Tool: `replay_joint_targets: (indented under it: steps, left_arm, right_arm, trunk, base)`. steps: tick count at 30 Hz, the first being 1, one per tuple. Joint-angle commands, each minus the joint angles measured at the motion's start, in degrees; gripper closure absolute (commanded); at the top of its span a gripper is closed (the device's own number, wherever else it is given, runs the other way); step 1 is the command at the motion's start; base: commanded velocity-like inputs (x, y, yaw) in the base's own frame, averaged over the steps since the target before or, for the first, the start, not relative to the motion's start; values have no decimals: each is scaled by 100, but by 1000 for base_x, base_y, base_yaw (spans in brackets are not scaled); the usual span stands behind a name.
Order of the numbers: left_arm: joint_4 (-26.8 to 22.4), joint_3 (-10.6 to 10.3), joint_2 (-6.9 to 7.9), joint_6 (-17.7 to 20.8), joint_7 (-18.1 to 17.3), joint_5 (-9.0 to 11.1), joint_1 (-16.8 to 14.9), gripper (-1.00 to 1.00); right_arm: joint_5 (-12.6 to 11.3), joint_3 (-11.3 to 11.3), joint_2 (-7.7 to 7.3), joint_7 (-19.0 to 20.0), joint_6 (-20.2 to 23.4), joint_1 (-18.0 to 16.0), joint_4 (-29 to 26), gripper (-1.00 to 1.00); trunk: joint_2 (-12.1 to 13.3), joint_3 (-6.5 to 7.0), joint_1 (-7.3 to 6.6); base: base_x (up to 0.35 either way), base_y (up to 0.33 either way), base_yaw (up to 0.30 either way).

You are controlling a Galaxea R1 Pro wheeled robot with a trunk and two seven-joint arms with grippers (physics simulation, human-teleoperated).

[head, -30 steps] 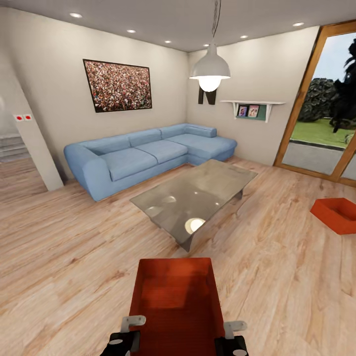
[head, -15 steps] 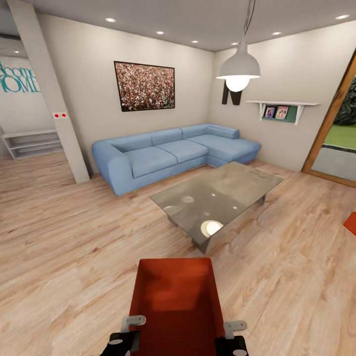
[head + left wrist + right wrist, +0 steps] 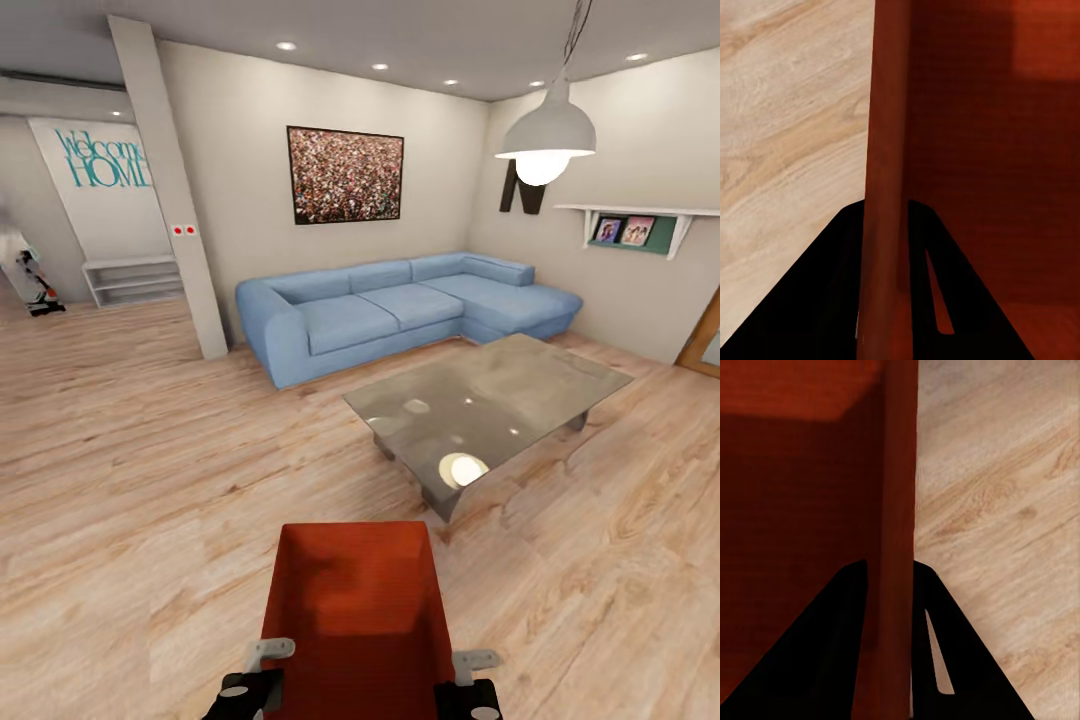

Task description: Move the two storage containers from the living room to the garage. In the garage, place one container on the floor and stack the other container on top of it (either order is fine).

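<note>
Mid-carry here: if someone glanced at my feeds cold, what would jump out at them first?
The orange-red storage container fills the near foreground of the head view, with the left gripper and right gripper each clamped on a side wall. Beyond it are the glass coffee table and the blue corner sofa on light wood-plank flooring. A glowing pendant lamp hangs at upper right.

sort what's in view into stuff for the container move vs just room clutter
For the job:
- storage container, wall pinched by the left gripper and the right gripper
- living room wood floor

Just there:
- blue sofa
- glass coffee table
- pendant lamp
- wall picture
- shelf with photos
</note>
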Motion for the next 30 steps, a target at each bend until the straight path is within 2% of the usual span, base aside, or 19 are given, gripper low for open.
replay_joint_targets:
  steps: [1,30]
  left_arm:
    - [-10,-37,-3,31,27,30,-2,100]
    - [-10,-37,-2,32,27,28,-2,100]
  right_arm:
    - [-45,16,-7,-29,-23,-5,11,100]
    - [-45,16,-8,-28,-21,-5,10,100]
  trunk:
    - [-4,-6,0]
    - [-4,-6,0]
  base:
    - [0,0,281]
    - [0,0,281]
